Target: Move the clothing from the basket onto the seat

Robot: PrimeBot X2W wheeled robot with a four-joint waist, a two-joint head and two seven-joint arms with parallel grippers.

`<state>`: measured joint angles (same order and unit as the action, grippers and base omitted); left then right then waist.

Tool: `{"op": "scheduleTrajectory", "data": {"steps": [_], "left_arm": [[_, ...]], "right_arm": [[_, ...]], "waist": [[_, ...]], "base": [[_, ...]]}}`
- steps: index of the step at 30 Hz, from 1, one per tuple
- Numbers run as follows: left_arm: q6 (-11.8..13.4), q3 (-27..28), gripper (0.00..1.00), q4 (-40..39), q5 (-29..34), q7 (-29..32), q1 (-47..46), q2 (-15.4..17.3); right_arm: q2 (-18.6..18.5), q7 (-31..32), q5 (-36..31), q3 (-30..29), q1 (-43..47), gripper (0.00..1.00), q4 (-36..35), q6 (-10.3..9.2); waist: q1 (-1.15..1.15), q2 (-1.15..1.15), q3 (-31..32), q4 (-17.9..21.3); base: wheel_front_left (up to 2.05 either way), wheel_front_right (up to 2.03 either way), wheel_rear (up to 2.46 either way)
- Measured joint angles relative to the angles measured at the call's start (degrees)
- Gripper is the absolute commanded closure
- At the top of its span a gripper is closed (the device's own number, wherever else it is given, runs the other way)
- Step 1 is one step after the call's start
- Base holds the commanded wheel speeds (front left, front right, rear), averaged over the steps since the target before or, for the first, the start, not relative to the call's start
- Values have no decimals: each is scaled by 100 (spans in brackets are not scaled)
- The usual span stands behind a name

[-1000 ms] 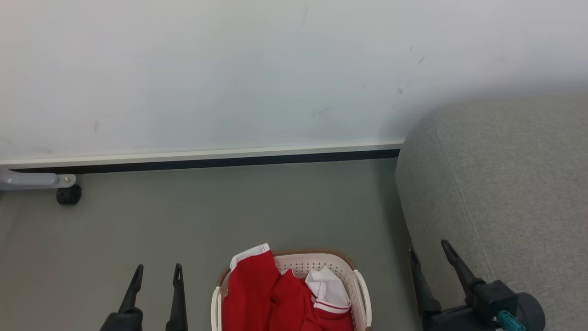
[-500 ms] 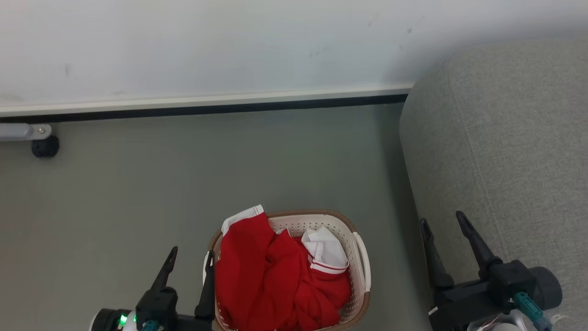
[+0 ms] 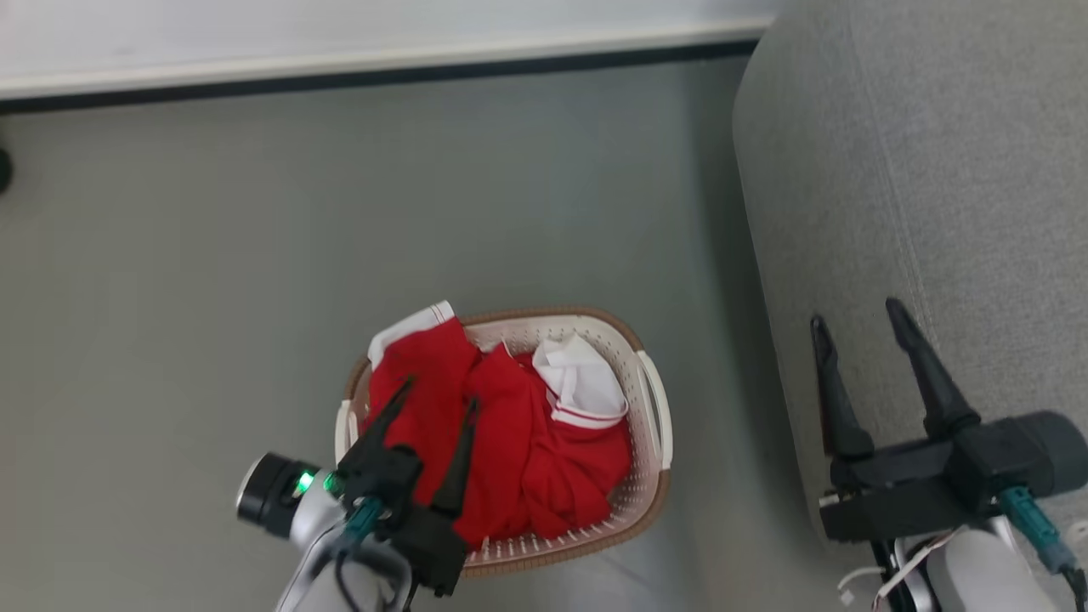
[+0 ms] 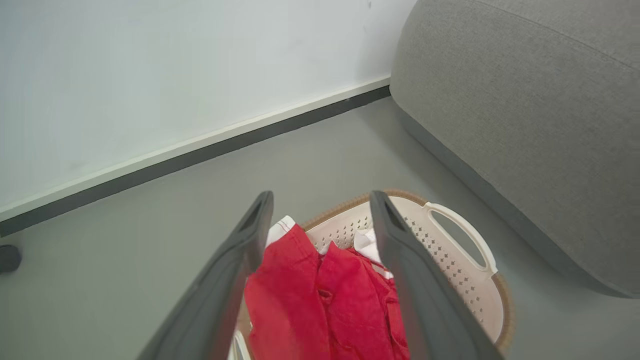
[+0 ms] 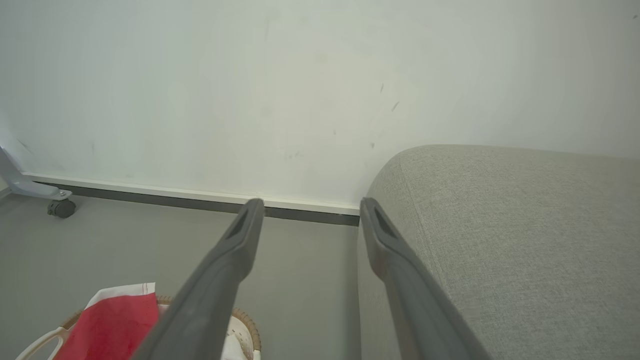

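Two claws are in play, each with its fingers spread wide and gripping nothing. Your left claw (image 3: 439, 393) hangs over the near-left part of the basket (image 3: 633, 497). Its two long, dark, tapering fingers point across the red cloth, and you cannot tell whether the tips touch it. Your right claw (image 3: 856, 314) stands well apart to the right, at the left edge of the seat (image 3: 918, 170).

One basket: oval, cream-white plastic, with walls pierced by rows of small holes and a brown woven-look rim. It has two white loop handles (image 3: 664, 416), one at each end. It stands on the floor (image 3: 212, 255), a smooth matt grey-green, near the seat but not touching it.

The clothing (image 3: 518, 450) lies in the basket as soft, crumpled, bright red fabric with white striped trim. One trimmed corner droops over the far-left rim, and one white fold (image 3: 580, 382) lies on top toward the far right. You cannot count the garments in the heap.

One seat: large, light grey, woven upholstery with rounded edges.

The head view gives you both claws at once. The left wrist view looks between the fingers into the basket and resolves the perforations and one handle's open loop. The right wrist view adds the pale, faintly scuffed wall (image 5: 300, 75), its white skirting (image 5: 150, 191) over a dark strip, and one small dark caster (image 5: 61, 208).
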<state>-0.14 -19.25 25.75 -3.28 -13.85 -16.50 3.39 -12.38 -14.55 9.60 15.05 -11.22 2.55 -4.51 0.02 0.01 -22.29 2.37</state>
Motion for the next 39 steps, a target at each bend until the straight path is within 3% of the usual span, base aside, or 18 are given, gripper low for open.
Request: {"op": "scheduleTrajectory", "data": {"steps": [10, 29, 39], "left_arm": [[-242, -658, 0, 734, 357, 219, -779, -42], [-140, -1396, 0, 1513, 288, 491, -2148, -63], [-82, -1451, 0, 1797, 178, 578, -2873, -62]], "right_arm": [[32, -16, -164, -18, -801, 0, -502, 7], [169, -18, -177, -162, -1856, 0, -1210, 76], [185, -20, -312, -178, -2261, 0, -1683, 81]], "waist": [[0, 0, -785, 262], [-1, 1, -2395, 792], [-1, 0, -3217, 925]], "base": [[0, 0, 0], [0, 0, 0], [0, 0, 0]]}}
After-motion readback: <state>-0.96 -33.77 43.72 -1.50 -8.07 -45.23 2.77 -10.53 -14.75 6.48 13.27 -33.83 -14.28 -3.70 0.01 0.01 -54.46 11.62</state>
